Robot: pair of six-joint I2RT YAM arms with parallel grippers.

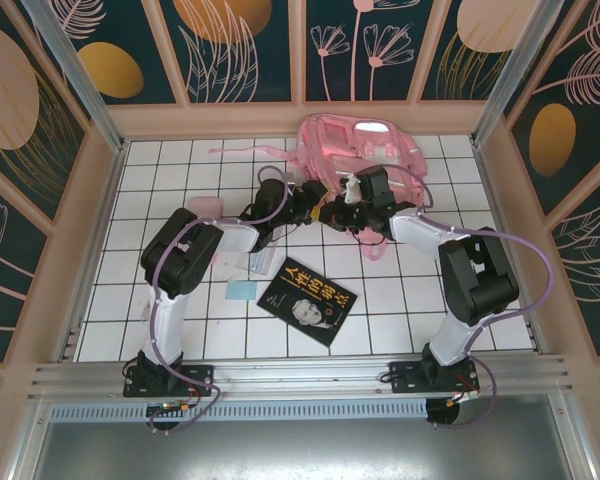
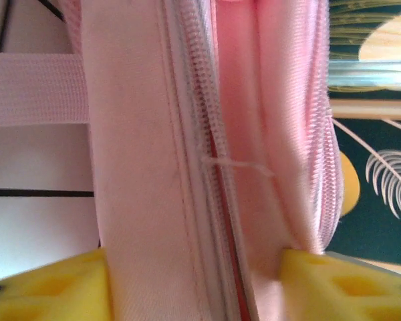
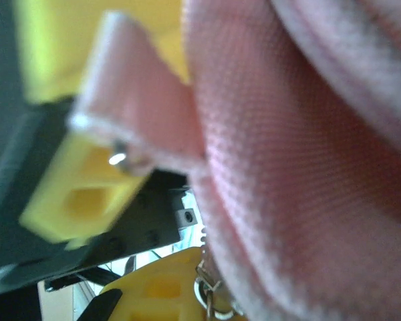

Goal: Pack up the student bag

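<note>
The left arm (image 1: 180,258) and right arm (image 1: 477,275) are built alike. Back from the left gripper (image 1: 312,206) comes a black wrist block, then a white tube, a bulky black joint housing, and another white tube down to a black base plate (image 1: 166,378). The right gripper (image 1: 342,205) has the same black-and-white chain behind it. A lilac cable (image 1: 152,300) loops loosely alongside each arm. Up close, the fingers (image 2: 43,291) are bright yellow plastic with moulded hollow pockets. Just behind one yellow finger sits a black housing (image 3: 154,227) with a small silver screw (image 3: 185,215).
</note>
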